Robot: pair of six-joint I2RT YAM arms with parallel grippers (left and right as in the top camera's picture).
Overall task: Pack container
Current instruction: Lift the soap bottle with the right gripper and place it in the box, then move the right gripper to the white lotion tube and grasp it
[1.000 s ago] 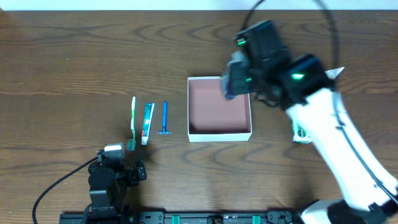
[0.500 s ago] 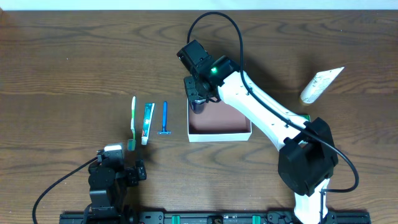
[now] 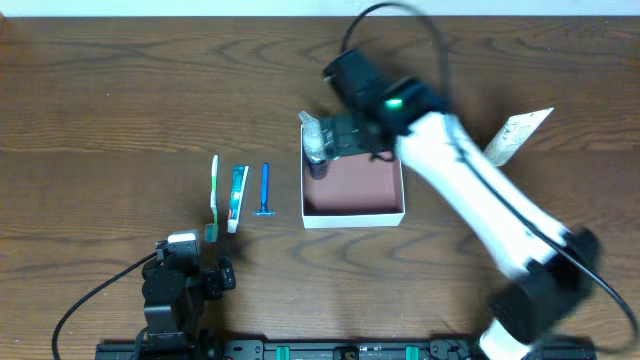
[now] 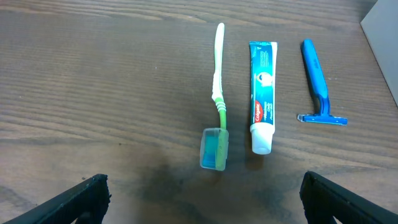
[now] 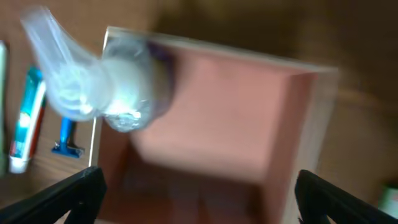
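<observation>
Right now I am seeing the shallow square cardboard box sitting mid-table, open face up, with white walls, a matte pinkish inside and edges lining up with the table's. A crinkly clear-plastic bundle is showing, blurred, at its far-left corner. My right gripper is hovering above with fingers spread. My left gripper is spread too, near the toothbrush.

Dark brown wood-grain table, evenly lit. Pale strip runs along the far edge, possibly a wall.
</observation>
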